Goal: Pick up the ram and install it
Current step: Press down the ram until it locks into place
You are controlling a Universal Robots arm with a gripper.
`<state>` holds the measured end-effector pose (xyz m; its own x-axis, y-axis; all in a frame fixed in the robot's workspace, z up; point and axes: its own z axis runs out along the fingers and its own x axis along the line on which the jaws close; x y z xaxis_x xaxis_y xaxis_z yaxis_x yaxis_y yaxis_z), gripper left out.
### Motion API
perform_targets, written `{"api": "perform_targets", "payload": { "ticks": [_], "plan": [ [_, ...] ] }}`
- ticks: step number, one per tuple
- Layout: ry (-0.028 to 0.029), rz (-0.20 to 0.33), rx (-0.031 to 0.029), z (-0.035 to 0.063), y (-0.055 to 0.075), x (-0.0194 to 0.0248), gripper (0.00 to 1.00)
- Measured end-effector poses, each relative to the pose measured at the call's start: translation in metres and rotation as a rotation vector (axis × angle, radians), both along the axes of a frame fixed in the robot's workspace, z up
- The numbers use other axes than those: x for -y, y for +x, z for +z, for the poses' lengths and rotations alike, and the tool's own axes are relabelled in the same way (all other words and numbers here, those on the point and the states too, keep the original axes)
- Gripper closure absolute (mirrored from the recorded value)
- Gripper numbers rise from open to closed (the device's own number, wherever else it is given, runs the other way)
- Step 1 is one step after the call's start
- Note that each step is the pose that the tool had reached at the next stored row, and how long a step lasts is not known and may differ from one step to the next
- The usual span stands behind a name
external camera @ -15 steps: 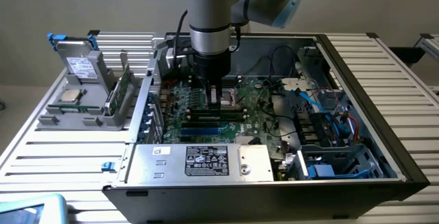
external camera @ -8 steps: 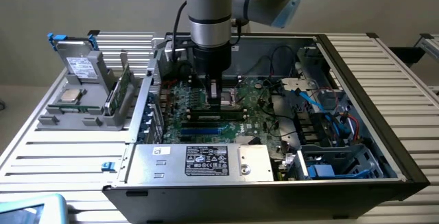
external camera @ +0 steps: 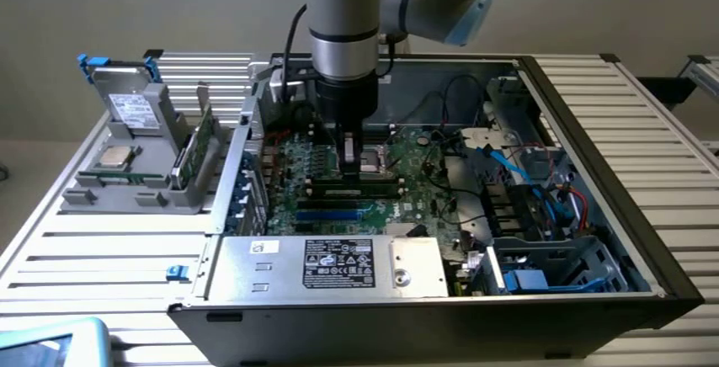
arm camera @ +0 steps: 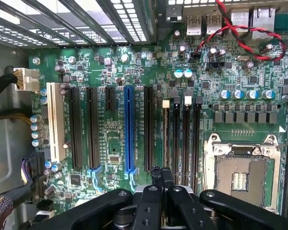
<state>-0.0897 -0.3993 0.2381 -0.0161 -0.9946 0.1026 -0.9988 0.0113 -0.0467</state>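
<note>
So, my fingers point(arm camera: 157, 173) are pressed together, nothing clamped between them. The gripper point(arm camera: 161, 171) points straight down into the open PC case point(external camera: 607, 131), tips hanging right above the memory slots point(arm camera: 181, 139).

The ram point(external camera: 357, 186) is just below me in the exterior view: a long dark-green stick lying along one of those slots, on the near side of my tips. Can't honestly tell whether I'm touching it or just over it, and can't tell if it's seated all the way.

Right beside the slots is the CPU socket point(arm camera: 240, 175), silver frame, bare pads in the middle. On the other side sit the long expansion slots, black ones plus a blue one point(arm camera: 129, 129) and a white one point(arm camera: 54, 122). All of it is on the big green motherboard point(arm camera: 110, 67).

Further out, red wires point(arm camera: 249, 36) loop near the rear ports. At the case's front edge in the exterior view there's a silver box with a white label point(external camera: 337, 266).

Outside the case, at the exterior view's left, a grey rack point(external camera: 135, 190) on the slatted table point(external camera: 101, 257) holds a silver drive point(external camera: 135, 108) standing up and a second green board point(external camera: 194, 155) on edge.
</note>
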Motion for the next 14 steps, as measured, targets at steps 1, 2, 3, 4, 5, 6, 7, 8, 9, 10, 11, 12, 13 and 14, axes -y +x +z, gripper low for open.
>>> {"api": "perform_targets", "payload": {
  "ticks": [1, 2, 3, 4, 5, 6, 7, 8, 9, 10, 11, 12, 13, 14],
  "plan": [
    [0.0009, 0.0, -0.0001, -0.0005, 0.0001, 0.0, 0.89],
    [0.0024, 0.0, -0.0001, -0.0011, 0.0001, 0.0, 0.89],
    [0.0038, 0.0, 0.0, -0.0019, 0.0001, 0.0, 0.89],
    [0.0051, 0.0, 0.0, -0.0028, 0.0001, -0.0001, 0.89],
    [0.0061, 0.0, 0.0001, -0.0036, 0.0001, 0.0, 0.89],
    [0.007, 0.0, -0.0001, -0.0043, 0.0001, 0.0, 0.89],
    [0.008, 0.0, -0.0001, -0.0052, 0.0001, -0.0001, 0.89],
    [0.0091, 0.0, -0.0002, -0.0057, 0.0001, -0.0001, 0.89],
    [0.0106, 0.0, -0.0002, -0.0061, 0.0001, -0.0002, 0.89],
    [0.012, 0.0, -0.0004, -0.0065, 0.0001, -0.0003, 0.89],
    [0.0132, 0.0, -0.0003, -0.0068, 0.0002, -0.0006, 0.89],
    [0.015, 0.0, -0.0003, -0.0071, 0.0002, -0.0008, 0.89],
    [0.0165, 0.0, -0.0002, -0.0075, 0.0001, -0.0008, 0.89],
    [0.0177, 0.0, -0.0002, -0.0079, 0.0001, -0.0008, 0.89]
  ]
}}
